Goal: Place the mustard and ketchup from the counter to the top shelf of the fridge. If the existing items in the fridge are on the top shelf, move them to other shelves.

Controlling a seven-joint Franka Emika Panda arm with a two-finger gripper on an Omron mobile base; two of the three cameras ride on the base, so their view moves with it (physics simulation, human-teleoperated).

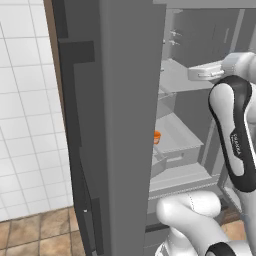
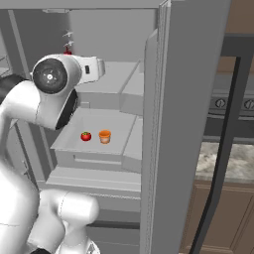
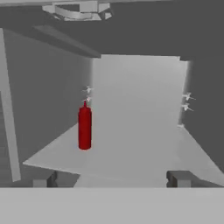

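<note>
So the ketchup (image 3: 85, 127) is standing upright on the top shelf (image 3: 144, 144) of the fridge, over toward the left side of the shelf as the hand camera sees it, with its long axis pointing straight up, nozzle on top. The gripper (image 3: 113, 179) sits just outside the shelf's front edge, looking straight in, and the bottle is ahead of it and off to the left, well apart from the fingertips (image 3: 178, 178). The fingers are spread apart with nothing between them, so it's holding nothing. Looks to me like the ketchup half is done and the arm needs to go back for the mustard, which I can't spot anywhere. Lower down in the right base view there's a tomato (image 2: 86, 136) and an orange cup (image 2: 104, 136) side by side on a lower shelf (image 2: 119, 126), so nothing else crowds the top one.
</note>
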